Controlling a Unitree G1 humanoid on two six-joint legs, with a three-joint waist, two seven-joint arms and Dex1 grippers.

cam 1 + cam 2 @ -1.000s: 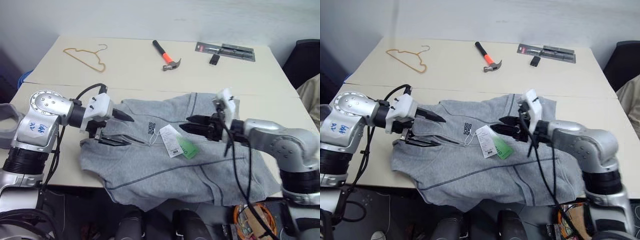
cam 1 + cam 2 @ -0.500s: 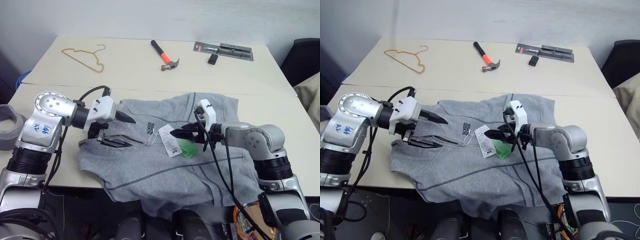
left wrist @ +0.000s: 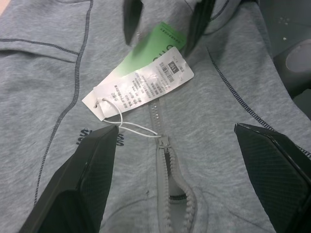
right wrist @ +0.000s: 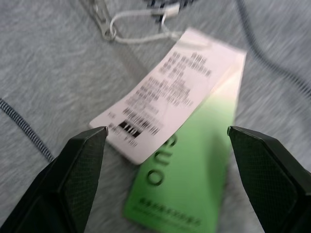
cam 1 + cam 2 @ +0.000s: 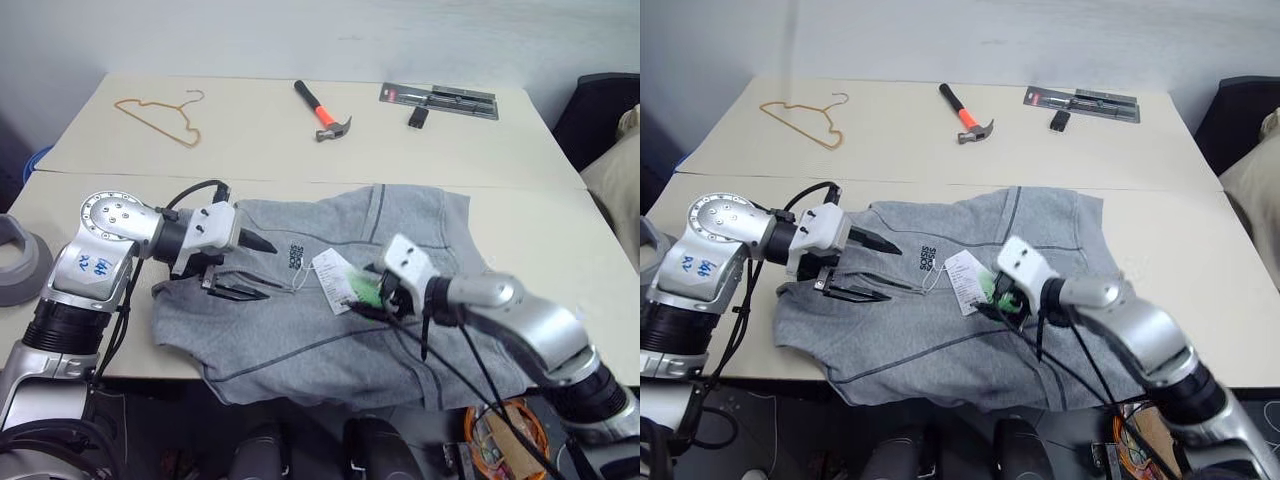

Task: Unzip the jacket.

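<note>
I see the light-grey fleece zip jacket (image 5: 330,300) spread flat at the near edge of the beige table (image 5: 260,140), one side overhanging. My left gripper (image 5: 245,268) hovers wide apart beside its collar; my right gripper (image 4: 160,160), jaws apart, hovers over its white hang tag (image 3: 141,87). Beyond the jacket lie a hanger, a hammer and a packaged tool set.

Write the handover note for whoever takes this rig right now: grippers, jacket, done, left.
Left gripper: open, holding nothing, poised over the jacket's zip pull near the collar.
Right gripper: open, holding nothing, low over the white hang tag and the green tag under it.
Jacket: flat on the near table, front up, one edge over the table's front. Tags are tied by a string to the zip pull and lie across the zip line.
Done: zip parted only a little at the top.
Left: get the tags aside, grip the pull, run the zip down.
</note>
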